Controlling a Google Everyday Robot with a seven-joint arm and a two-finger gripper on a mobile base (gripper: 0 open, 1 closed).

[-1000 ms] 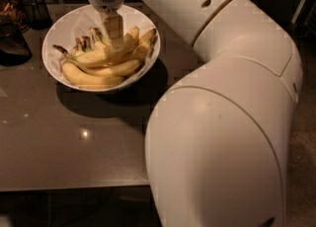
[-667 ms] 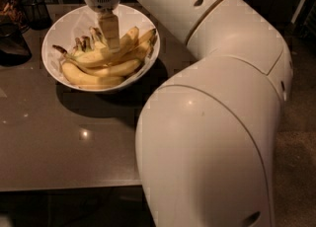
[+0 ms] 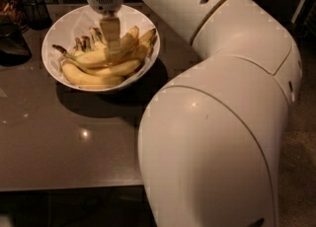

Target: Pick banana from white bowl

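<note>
Tool [image 3: 113,52] lowered from above into the white bowl [image 3: 61,28], which stands near the far edge of the tabletop [image 3: 74,137], towards its left corner. The tip of the tool rests among the piled fruit, on or just above the banana [image 3: 89,59]. This is the long curved one whose thin dark stem points to the left rim. How far the tool is open, and whether it has hold of anything, cannot be told, since it is seen edge-on against the fruit. The arm [image 3: 222,97] fills the near right corner. A mesh cup [image 3: 34,6] stands at the far left corner, clear of the bowl.

The step in hand is judged to be the grasp. It would go best with the tool closing across the middle of the banana, at right angles to its length. Pressure should be light, as ripe fruit bruises. The lift should be straight up and slow, because neighbouring bananas lie against it and may drag or tip the bowl.
</note>
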